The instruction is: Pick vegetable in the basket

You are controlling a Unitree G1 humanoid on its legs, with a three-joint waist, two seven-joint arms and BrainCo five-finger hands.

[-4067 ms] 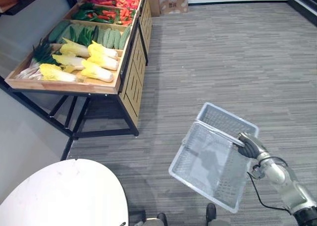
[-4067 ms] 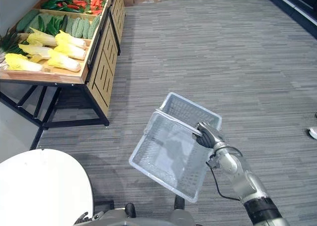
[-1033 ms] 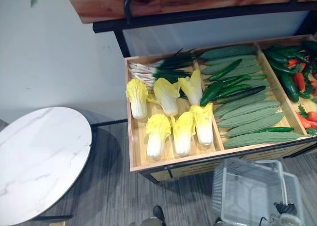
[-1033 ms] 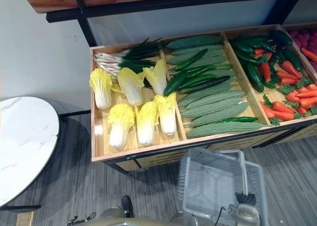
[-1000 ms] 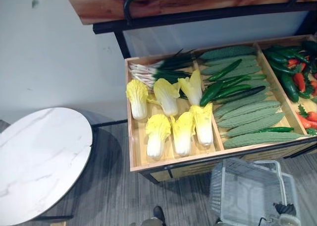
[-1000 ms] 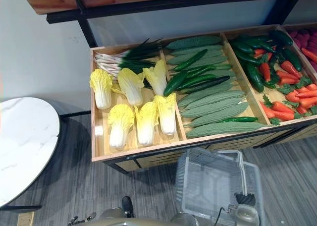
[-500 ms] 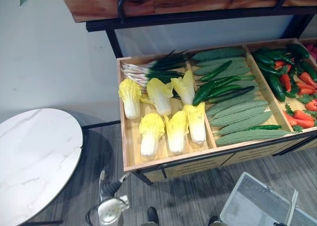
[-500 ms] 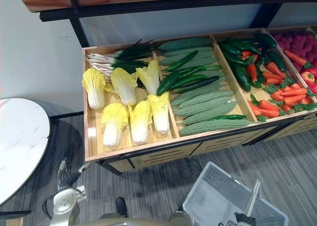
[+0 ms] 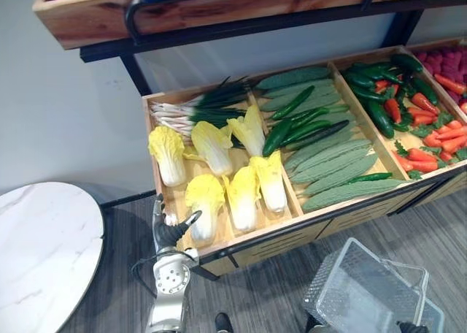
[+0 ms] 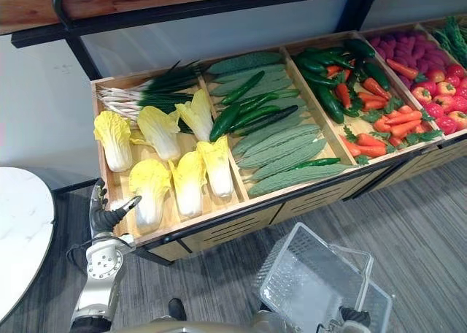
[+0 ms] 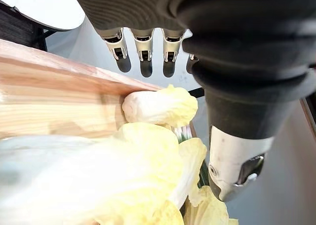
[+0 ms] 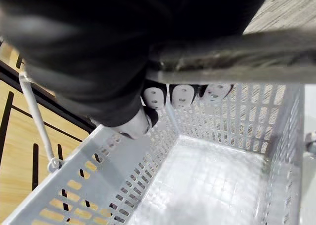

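Several yellow napa cabbages [image 9: 205, 201] lie in the left compartment of the wooden display tray [image 9: 241, 239]. My left hand [image 9: 168, 229] is raised at the tray's front left corner, just beside the nearest cabbage, its fingers [image 11: 143, 52] straight and open with nothing held. In the left wrist view that cabbage [image 11: 98, 180] shows very close under the hand, with another cabbage [image 11: 158, 106] beyond. My right hand [image 10: 354, 316] is shut on the handle [image 12: 232, 57] of an empty white plastic basket [image 9: 325, 272] hanging low in front of the stand.
Spring onions [image 9: 197, 103] lie behind the cabbages. Cucumbers and bitter gourds [image 9: 328, 158] fill the middle compartment, peppers and carrots [image 9: 408, 106] the right one. A wooden upper shelf [image 9: 182, 12] overhangs the tray. A round white marble table [image 9: 36, 253] stands at the left.
My left hand has risen from below the tray to its front left corner, close to the nearest cabbage. The view has shifted. The basket still hangs from my right hand.
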